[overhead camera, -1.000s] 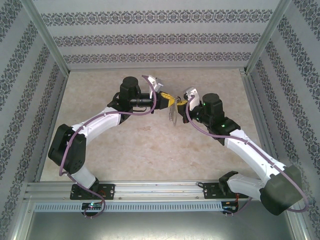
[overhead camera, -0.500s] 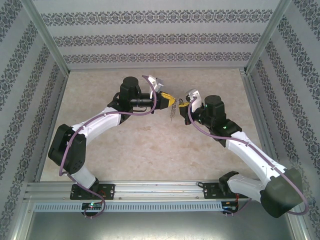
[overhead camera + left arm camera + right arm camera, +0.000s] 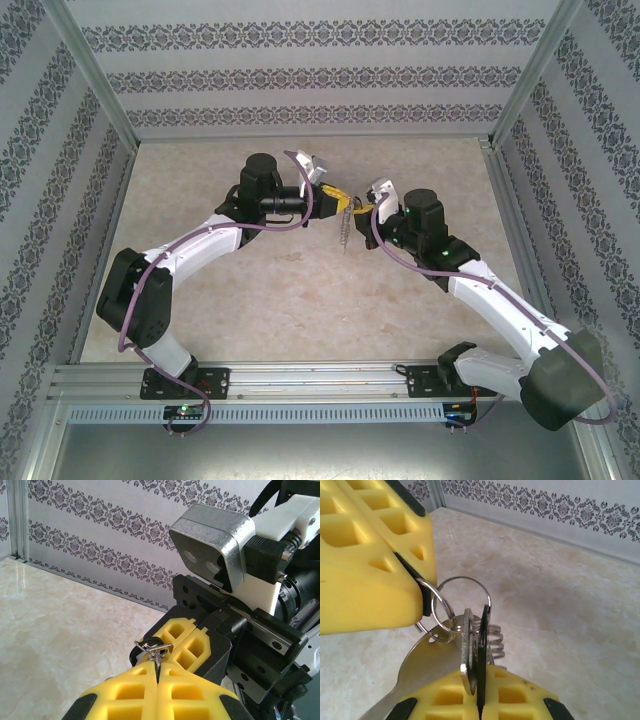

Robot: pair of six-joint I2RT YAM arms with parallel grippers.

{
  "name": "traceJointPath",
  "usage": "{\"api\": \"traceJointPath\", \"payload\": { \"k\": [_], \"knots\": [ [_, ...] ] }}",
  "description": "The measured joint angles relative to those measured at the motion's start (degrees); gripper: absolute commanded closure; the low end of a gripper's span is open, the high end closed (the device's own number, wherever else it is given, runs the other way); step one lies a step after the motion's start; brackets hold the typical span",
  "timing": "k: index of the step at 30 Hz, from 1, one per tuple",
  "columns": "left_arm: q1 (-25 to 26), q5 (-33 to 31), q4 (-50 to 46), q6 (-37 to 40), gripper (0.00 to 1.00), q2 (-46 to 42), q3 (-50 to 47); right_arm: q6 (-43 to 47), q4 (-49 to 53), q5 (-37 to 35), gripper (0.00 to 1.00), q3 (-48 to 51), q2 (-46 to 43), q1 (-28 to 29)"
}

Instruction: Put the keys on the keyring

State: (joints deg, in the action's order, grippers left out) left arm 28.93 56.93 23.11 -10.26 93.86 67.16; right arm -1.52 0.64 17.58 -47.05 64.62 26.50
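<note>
My left gripper (image 3: 338, 197) and right gripper (image 3: 362, 207) meet tip to tip above the middle of the table, and the keyring (image 3: 345, 228) hangs down between them. In the left wrist view my left gripper (image 3: 157, 665) is shut on the keyring's wire ring (image 3: 152, 647). In the right wrist view my right gripper (image 3: 479, 672) is shut on the keys (image 3: 483, 640), a black head seen edge-on beside a silver flat piece. The wire ring (image 3: 463, 578) touches the top of the key head. The grey metal loop (image 3: 417, 672) and a coiled bit (image 3: 496, 640) hang behind.
The marble-look table top (image 3: 300, 300) lies below both arms. Patterned walls (image 3: 320, 75) close it in at the back and sides, with metal posts at the corners. The right wrist's camera housing (image 3: 210, 545) sits close in front of my left fingers.
The right wrist rolled slightly, then turned back to nearly its earlier pose. The left arm has held still, and the keyring still hangs between the two shut grippers.
</note>
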Motion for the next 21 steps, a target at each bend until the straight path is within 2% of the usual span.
{"api": "traceJointPath", "payload": {
  "k": [11, 21],
  "knots": [
    [0.15, 0.00, 0.02, -0.02, 1.00, 0.04, 0.85, -0.20, 0.02, 0.09, 1.00, 0.00, -2.14, -1.57],
    [0.28, 0.00, 0.02, -0.02, 1.00, 0.07, 0.85, -0.24, 0.02, 0.50, 1.00, -0.28, -0.46, -0.94]
  ]
}}
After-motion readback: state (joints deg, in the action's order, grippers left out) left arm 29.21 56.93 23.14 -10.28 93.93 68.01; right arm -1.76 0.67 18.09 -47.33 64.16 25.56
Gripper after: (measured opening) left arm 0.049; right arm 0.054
